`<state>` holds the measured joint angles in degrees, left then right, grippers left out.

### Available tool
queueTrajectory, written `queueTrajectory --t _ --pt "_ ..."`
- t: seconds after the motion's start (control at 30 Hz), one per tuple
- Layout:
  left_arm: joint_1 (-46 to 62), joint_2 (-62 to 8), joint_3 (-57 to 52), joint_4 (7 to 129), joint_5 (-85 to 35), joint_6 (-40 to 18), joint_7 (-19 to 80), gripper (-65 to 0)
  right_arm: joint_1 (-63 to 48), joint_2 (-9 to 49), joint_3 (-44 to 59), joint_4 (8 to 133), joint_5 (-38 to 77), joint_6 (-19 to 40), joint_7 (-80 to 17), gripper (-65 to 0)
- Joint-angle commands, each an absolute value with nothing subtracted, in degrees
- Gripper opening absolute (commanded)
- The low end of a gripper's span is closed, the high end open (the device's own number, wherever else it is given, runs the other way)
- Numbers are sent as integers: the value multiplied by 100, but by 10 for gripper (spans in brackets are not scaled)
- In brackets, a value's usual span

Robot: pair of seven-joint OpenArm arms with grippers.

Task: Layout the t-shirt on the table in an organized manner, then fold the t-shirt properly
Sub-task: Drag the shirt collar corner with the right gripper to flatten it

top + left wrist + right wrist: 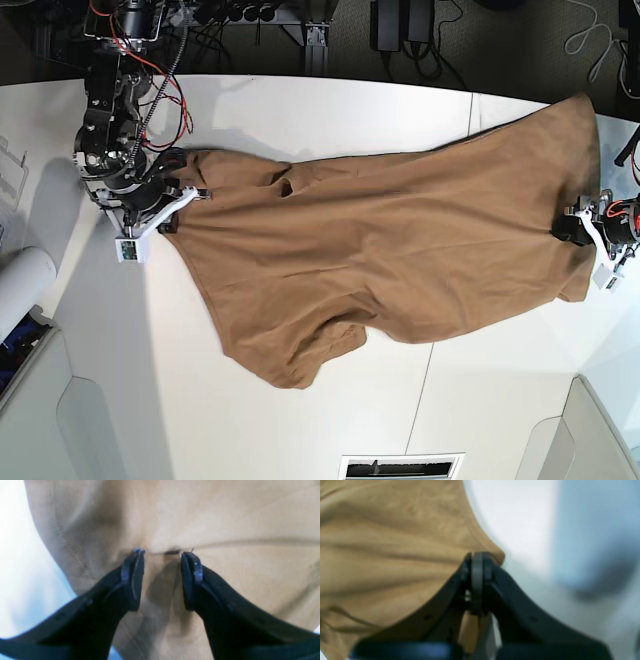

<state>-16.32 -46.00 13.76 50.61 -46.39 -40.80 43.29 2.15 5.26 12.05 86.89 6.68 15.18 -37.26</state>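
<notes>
The tan-brown t-shirt lies spread and wrinkled across the white table, stretched between both arms. At the left of the base view my right gripper is at the shirt's left end. The right wrist view shows that gripper shut on a corner of the t-shirt, with tan cloth showing between the fingers lower down. At the right of the base view my left gripper is at the shirt's right edge. In the left wrist view it stands open, tips down on the t-shirt at a crease.
A white roll lies at the table's left edge. Light grey moulded panels sit at the near corners. Loose cables hang behind the left arm. A dark seam crosses the tabletop.
</notes>
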Motion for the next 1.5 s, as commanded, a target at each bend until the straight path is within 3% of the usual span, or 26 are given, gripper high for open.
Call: queueTrajectory --t 0.0,0.17,0.37,0.6,0.9,1.47 --pt "-1584 -4556 1406 5035 -4521 -4000 4703 -364 189 604 1295 8772 646 1476 -3739 -650" --pt "-1588 -4368 1406 5242 -5068 -4000 5015 -364 -244 617 1754 8838 1028 1503 -3708 -650" --pt "-1809 -4156 1406 5564 -4770 -4000 4969 -364 -434 613 2215 9229 2152 2423 -3693 -650" --pt "-2272 -4147 1406 5555 -4230 -4000 4746 -364 -489 552 2351 10226 3253 3015 -4578 -650" --pt "-2346 -4397 1406 5555 -4895 -4000 4982 -364 -1173 554 2349 10370 3621 3144 -4724 -650" --pt "-2060 -4366 1406 5555 -4882 -4000 5002 -364 -2961 554 2248 10512 4825 3433 -5022 -650"
